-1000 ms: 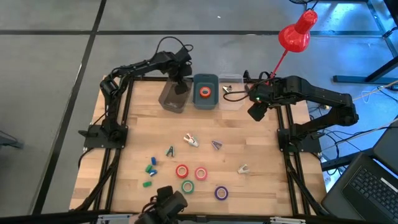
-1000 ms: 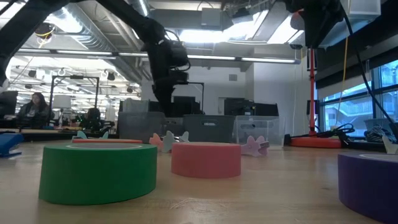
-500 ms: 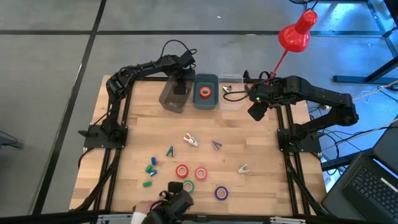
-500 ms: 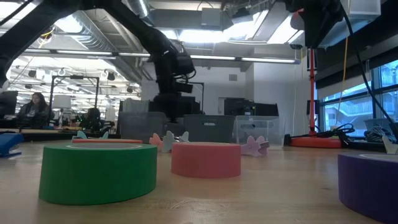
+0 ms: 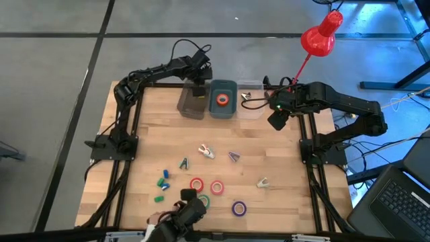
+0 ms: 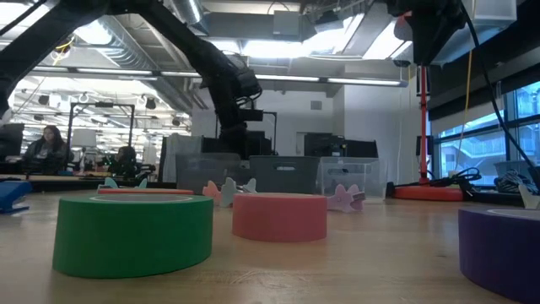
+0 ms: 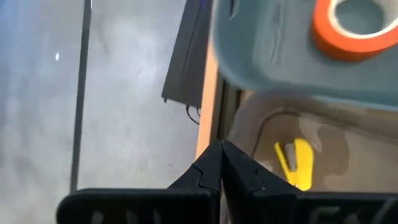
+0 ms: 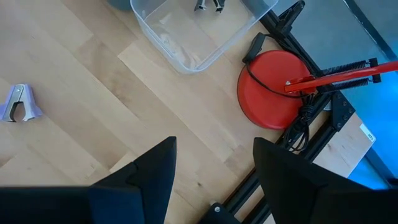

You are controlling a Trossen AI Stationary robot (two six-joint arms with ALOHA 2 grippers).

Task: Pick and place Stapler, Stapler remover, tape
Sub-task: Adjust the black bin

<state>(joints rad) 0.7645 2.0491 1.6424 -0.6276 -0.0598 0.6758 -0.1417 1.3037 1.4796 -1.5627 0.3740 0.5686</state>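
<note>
No readable text, labels, brands or numbers in any view.

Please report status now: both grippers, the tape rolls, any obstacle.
Left gripper shut, empty, over the smoky bin holding a yellow piece. Right gripper open, idle at table's far right. Orange tape binned; four rolls remain. A person's hand at near edge.

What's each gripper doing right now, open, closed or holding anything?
Left gripper: closed, nothing visible between its fingers, over the smoky bin at the table's far edge.
Right gripper: open, empty, above bare table near the clear bin and the lamp base.
</note>
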